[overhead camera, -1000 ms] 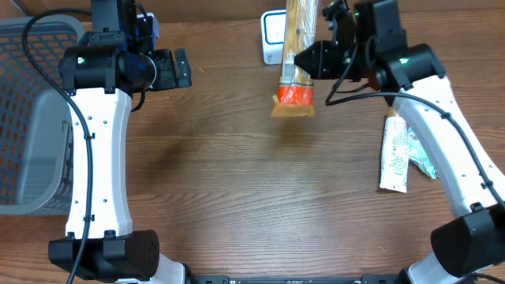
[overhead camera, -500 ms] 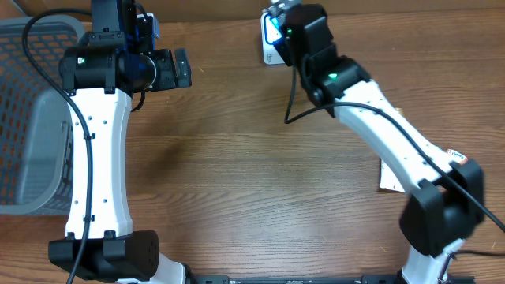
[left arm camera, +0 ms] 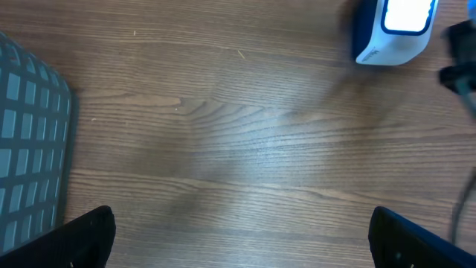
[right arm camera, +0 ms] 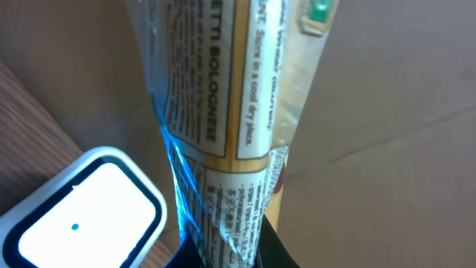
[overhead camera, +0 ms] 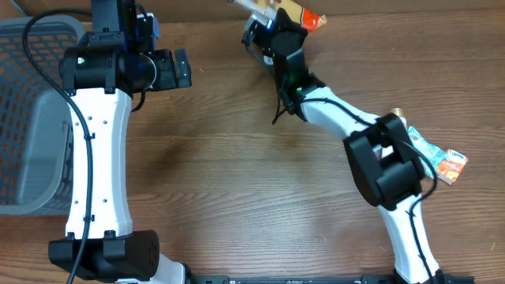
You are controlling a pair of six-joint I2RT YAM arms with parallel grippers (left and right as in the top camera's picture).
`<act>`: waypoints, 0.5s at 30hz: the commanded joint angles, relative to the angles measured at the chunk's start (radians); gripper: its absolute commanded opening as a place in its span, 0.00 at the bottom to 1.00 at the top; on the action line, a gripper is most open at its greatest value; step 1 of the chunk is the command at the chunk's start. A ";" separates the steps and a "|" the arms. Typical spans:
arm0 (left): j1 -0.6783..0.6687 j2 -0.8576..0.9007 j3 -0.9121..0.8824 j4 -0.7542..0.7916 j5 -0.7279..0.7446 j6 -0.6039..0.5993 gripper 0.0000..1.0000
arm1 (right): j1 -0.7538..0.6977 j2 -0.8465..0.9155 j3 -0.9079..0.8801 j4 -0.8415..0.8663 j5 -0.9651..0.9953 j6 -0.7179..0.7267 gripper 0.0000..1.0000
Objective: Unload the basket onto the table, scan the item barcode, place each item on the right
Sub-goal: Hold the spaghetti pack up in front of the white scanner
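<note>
- Grey mesh basket point(overhead camera: 31, 118), with square-grid walls, stands at the table's left edge; only mesh shows inside.
- Right gripper point(right arm camera: 229, 254) is clamped narrow on the spaghetti packet point(right arm camera: 223, 112), crinkled clear film with a printed label, just beside the scanner point(right arm camera: 82, 212).
- The scanner is a rounded white box with a dark rim.
- Left gripper point(overhead camera: 180, 69) is spread wide, holding nothing, over the wood-grain table point(overhead camera: 237, 197).

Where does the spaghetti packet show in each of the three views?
Overhead: spaghetti packet at the top edge, middle, orange end pointing right.
Left wrist: not in it.
Right wrist: fills the middle, top to bottom.
Shared landmark: white scanner, top right in left wrist, bottom left in right wrist; not clearly seen overhead.
</note>
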 commanded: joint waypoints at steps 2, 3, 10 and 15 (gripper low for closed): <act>-0.002 0.003 0.004 0.002 -0.006 0.015 1.00 | -0.003 -0.002 0.048 0.080 0.015 -0.077 0.04; -0.002 0.003 0.004 0.002 -0.006 0.015 1.00 | -0.003 0.004 0.048 0.079 0.008 -0.077 0.04; -0.002 0.003 0.004 0.002 -0.006 0.015 1.00 | -0.001 0.016 0.049 0.076 -0.103 -0.085 0.04; -0.002 0.003 0.004 0.002 -0.006 0.015 1.00 | 0.006 0.016 0.049 0.055 -0.134 -0.107 0.04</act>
